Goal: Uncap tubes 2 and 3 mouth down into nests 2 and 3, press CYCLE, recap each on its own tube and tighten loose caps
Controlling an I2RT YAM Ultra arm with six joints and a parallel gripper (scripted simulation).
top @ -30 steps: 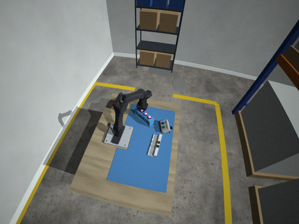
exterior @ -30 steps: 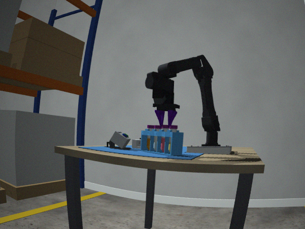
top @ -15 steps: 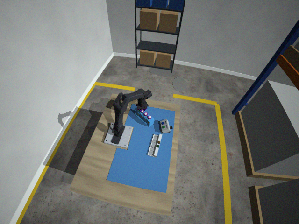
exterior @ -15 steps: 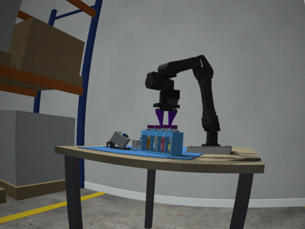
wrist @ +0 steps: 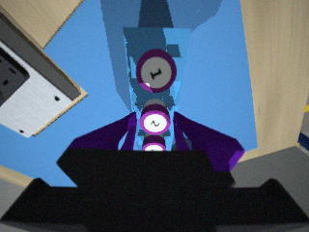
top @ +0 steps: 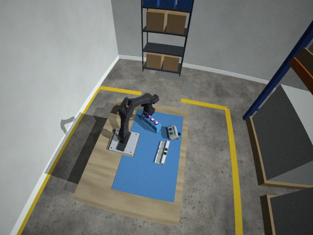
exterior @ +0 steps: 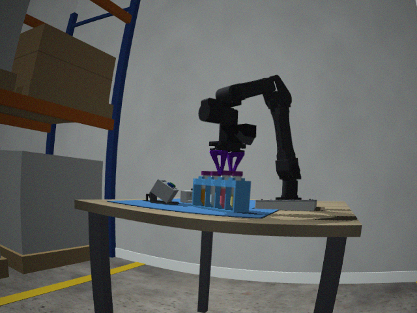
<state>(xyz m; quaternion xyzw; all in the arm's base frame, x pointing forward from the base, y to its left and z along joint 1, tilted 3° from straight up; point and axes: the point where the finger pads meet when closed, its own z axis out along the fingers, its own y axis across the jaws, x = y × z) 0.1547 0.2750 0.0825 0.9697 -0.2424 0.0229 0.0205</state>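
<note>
Wrist view: jaws parted astride cap 2, cap 1 beyond.

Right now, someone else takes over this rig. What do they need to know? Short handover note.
Gripper: fingers open, straddling cap 2, gripping nothing.
Things: cap 2 sits on its tube in the decapping station; cap 1 is on too. No cap shows in the cap tray.
Done: nothing nested.
Left: unscrew caps 2 and 3, nest them, press CYCLE on the key desk, wait for green, recap, release, press READY.
</note>
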